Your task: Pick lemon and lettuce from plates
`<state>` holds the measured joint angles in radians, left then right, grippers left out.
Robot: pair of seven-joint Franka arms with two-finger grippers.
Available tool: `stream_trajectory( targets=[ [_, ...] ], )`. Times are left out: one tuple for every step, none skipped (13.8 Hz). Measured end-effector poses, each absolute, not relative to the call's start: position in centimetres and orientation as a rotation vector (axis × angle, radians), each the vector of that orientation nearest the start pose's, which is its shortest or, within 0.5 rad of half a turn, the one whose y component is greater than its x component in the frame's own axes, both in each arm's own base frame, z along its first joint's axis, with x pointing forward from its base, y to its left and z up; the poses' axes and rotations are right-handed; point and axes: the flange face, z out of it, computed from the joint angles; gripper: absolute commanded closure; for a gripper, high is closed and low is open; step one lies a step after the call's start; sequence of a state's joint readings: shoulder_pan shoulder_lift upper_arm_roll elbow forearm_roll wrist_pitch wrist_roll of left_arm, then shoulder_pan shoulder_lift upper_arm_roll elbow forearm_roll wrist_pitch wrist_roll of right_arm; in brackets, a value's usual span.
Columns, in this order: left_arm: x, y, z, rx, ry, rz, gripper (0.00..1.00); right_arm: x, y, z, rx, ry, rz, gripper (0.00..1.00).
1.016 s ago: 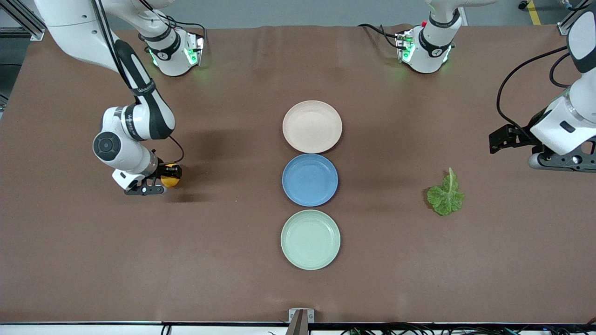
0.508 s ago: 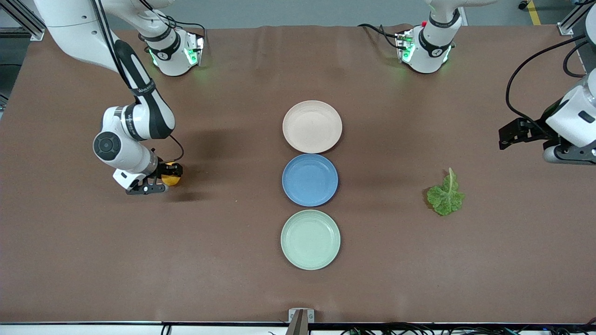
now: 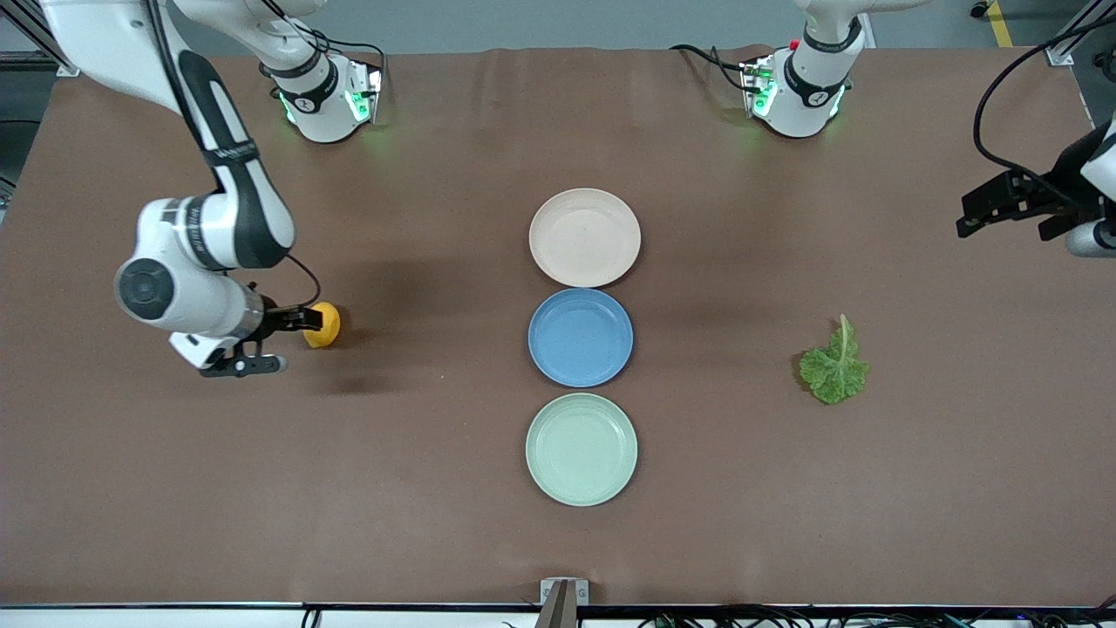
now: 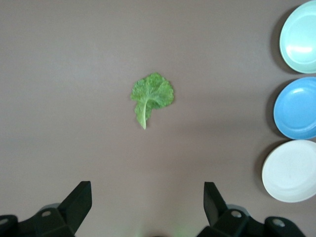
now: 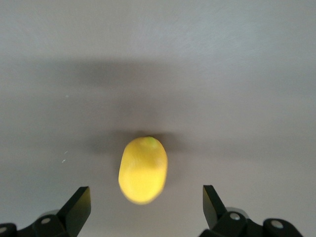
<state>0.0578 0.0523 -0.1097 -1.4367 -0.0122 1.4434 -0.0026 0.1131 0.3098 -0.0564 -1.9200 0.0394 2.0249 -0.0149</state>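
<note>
The lemon (image 3: 323, 324) lies on the bare table toward the right arm's end, about level with the blue plate. My right gripper (image 3: 277, 340) is open beside it and not touching; its wrist view shows the lemon (image 5: 143, 169) just ahead of the open gripper (image 5: 147, 210). The lettuce (image 3: 834, 365) lies on the bare table toward the left arm's end. My left gripper (image 3: 1090, 234) is up at the table's edge, open and empty (image 4: 147, 207), with the lettuce (image 4: 150, 96) well ahead. The beige-pink plate (image 3: 584, 236) and the mint plate (image 3: 581, 449) are empty.
A blue plate (image 3: 581, 337) sits empty between the two plates, the three in a row down the table's middle. They also show in the left wrist view: mint plate (image 4: 301, 34), blue plate (image 4: 298, 108), beige plate (image 4: 291, 170). Both arm bases stand at the table's farthest edge.
My right gripper has let go of the lemon and drawn back toward the right arm's end; the lemon stays on the table. My left gripper has moved away from the lettuce toward the table's edge.
</note>
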Motion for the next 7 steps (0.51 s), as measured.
stream_trajectory(
  targets=[
    [55.1, -2.9, 64.8, -3.154, 0.081, 0.077, 0.0, 60.1, 2.4, 34.5, -3.107, -0.057, 0.334, 0.0],
    [54.6, -3.0, 64.9, -3.152, 0.082, 0.082, 0.0, 60.7, 1.1, 36.9, -3.101, -0.036, 0.347, 0.0],
    [54.0, -3.2, 64.8, -3.15, 0.085, 0.089, 0.0, 61.2, -0.1, 39.3, -3.096, -0.011, 0.36, 0.0],
    [53.5, -3.4, 64.7, -3.147, 0.091, 0.096, 0.0, 61.5, -1.1, 41.2, -3.093, 0.009, 0.36, 0.0],
    [52.9, -3.7, 64.5, -3.145, 0.098, 0.098, 0.0, 61.9, -1.8, 42.9, -3.095, 0.021, 0.349, 0.0],
    [52.3, -3.9, 64.4, -3.142, 0.105, 0.091, 0.0, 62.2, -2.4, 44.7, -3.105, 0.024, 0.337, 0.0],
    [51.8, -4.2, 64.3, -3.14, 0.113, 0.083, 0.0, 62.3, -2.8, 46.5, -3.124, 0.02, 0.333, 0.0]
  ],
)
